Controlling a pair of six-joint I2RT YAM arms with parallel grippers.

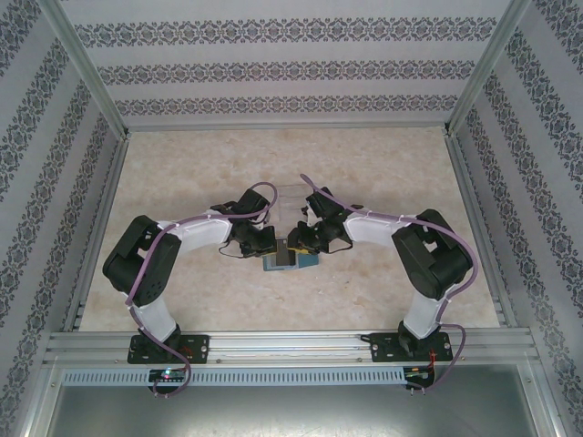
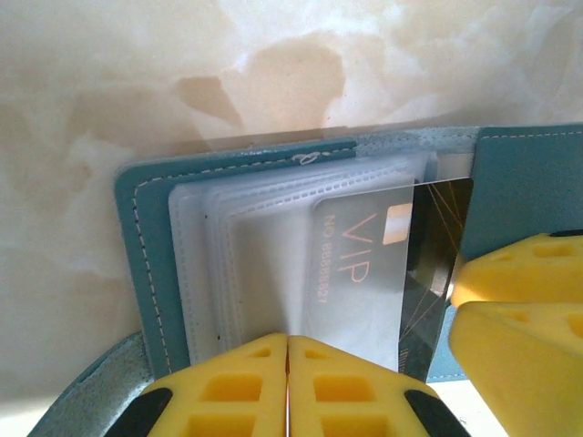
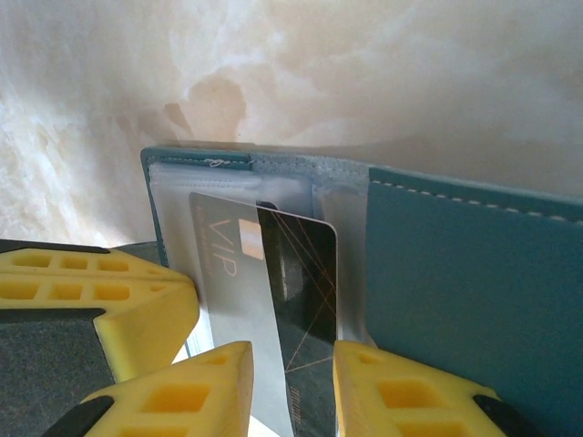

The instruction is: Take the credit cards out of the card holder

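Card holder (image 1: pixel 308 262) lies open and flat on the table (image 1: pixel 182 182), mid-table, with both grippers meeting over it. Teal cover looks soft and stitched, likely floppy at the fold. Inside is a stack of clear sleeves (image 2: pixel 241 264) — thin, slick, apt to lift along with anything dragged out of them.

Credit card (image 2: pixel 360 273) sticks partly out of a sleeve, pale half marked VIP, dark half toward the spine. Judged light, stiff, a little springy, with smooth faces that will slip under a weak pinch. Best hold is the exposed dark end, taken face to face, pulled straight along the sleeve mouth.

Left gripper (image 2: pixel 288 348): fingers clenched tight together at the near edge of the sleeved half, just beside the card's pale end. Cannot tell whether a sleeve edge is nipped between them; it looks placed to pin the holder down.

Right gripper (image 3: pixel 291 364): fingers stand apart, the card's free end lying between them — one finger over the pale part, the other at the dark edge. Cannot tell whether they bite or merely straddle.
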